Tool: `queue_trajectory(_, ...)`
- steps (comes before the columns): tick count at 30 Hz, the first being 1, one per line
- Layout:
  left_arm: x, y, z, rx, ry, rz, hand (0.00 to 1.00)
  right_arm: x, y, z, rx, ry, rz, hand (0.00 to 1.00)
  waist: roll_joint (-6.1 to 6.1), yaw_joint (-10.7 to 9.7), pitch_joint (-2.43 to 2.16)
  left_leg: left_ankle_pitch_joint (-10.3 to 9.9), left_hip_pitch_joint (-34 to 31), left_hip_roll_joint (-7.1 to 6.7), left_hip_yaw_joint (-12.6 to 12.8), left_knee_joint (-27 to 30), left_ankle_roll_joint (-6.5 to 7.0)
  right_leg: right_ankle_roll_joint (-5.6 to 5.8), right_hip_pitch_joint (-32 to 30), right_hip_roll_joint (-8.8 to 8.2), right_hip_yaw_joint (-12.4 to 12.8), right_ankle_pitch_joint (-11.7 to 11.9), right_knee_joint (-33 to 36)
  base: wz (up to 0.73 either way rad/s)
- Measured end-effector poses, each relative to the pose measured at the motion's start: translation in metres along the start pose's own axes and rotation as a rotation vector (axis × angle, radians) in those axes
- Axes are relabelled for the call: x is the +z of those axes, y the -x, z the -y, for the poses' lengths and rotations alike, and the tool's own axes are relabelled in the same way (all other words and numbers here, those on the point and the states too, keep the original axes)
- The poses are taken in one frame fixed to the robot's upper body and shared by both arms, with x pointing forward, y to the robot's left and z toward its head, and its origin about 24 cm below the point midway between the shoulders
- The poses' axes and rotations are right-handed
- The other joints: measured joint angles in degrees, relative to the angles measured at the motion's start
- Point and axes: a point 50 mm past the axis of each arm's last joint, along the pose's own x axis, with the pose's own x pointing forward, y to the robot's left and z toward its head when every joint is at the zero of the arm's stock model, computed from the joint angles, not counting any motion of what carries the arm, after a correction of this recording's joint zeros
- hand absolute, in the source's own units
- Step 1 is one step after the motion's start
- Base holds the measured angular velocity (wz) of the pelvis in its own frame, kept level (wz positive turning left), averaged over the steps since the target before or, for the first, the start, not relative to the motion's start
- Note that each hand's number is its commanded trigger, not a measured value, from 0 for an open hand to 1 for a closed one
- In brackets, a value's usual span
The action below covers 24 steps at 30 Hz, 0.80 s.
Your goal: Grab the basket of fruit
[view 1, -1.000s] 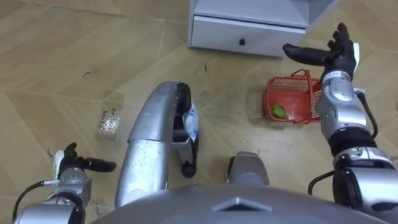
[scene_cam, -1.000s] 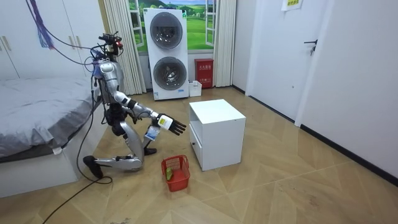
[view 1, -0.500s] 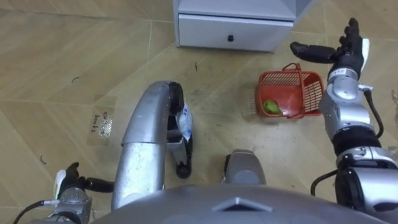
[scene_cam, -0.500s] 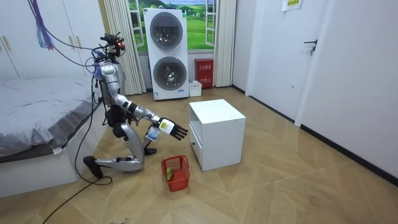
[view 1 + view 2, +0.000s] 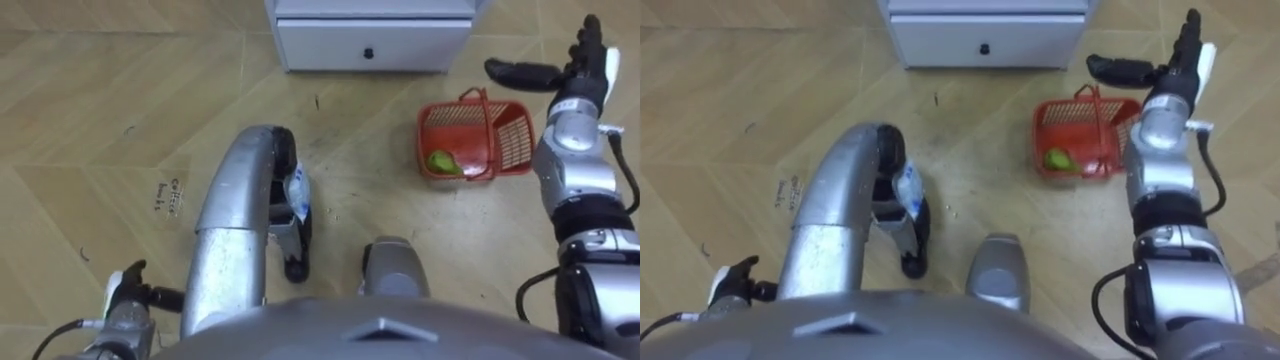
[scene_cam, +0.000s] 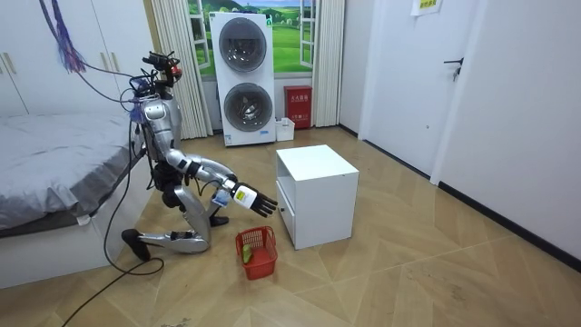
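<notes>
Right hand is open, fingers straight, over the basket's far right rim. Shift left over the handle, lower, then curl under it and lift level.

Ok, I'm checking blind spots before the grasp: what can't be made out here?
Left hand: left eye view, at the bottom edge, state unreadable.
Green fruit in the fruit basket: too small to identify.
White cabinet: left eye view, cut off above its drawer.

Right hand has risen, fingers spread, above the red fruit basket now; robot's leaning forward a bit more.
</notes>
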Motion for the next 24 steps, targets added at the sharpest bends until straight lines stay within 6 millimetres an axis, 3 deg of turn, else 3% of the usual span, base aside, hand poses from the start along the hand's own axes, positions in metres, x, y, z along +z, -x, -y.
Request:
queue_trajectory(5, 0.003, -0.001, 0.0, -0.034, 0.001, 0.009, 0.0, 0.001, -0.003, 0.011, -0.017, 0.02, 0.001, 0.0, 0.28, 1.05, -0.02, 0.31, -0.64, 0.09, -0.91, 0.05, -0.64, 0.03, -0.12, 0.85, -0.45, -0.03, 0.12, 0.01)
queue_trajectory(8, 0.0, 0.0, 0.002, -0.063, -0.014, 0.002, 0.0, 0.001, -0.005, 0.015, -0.01, -0.003, -0.005, 0.0, 1.05, 1.4, 0.1, 0.35, -1.01, 0.11, -0.95, 0.02, -0.74, 0.07, -0.92, 0.88, -0.47, -0.05, 0.32, 0.0)
queue_trajectory(16, -0.011, 0.001, -0.006, -0.063, -0.004, -0.034, 0.0, -0.026, -0.005, 0.023, -0.008, -0.004, -0.144, 0.0, 3.53, 4.59, 0.33, 0.54, -2.8, 1.01, -0.92, 0.11, -0.97, 0.21, -3.43, 1.47, 0.27, -0.19, 0.94, -0.02)
queue_trajectory(19, -0.013, 0.001, -0.006, -0.08, -0.019, -0.047, 0.0, -0.041, -0.002, 0.024, 0.006, 0.028, -0.21, 0.0, 3.9, 6.14, 0.49, 0.73, -3.41, 1.05, -0.89, -0.09, -1.36, 0.25, -4.26, 1.51, 0.34, -0.21, 1.11, 0.0)
queue_trajectory(24, -0.009, 0.0, -0.003, -0.106, -0.041, -0.036, 0.0, -0.05, 0.001, 0.021, 0.052, 0.064, -0.245, 0.0, 4.19, 7.47, 0.53, 1.52, -4.8, 1.07, -0.89, -0.74, -2.02, 0.47, -5.97, 1.46, 0.18, -0.33, 1.73, 0.05)
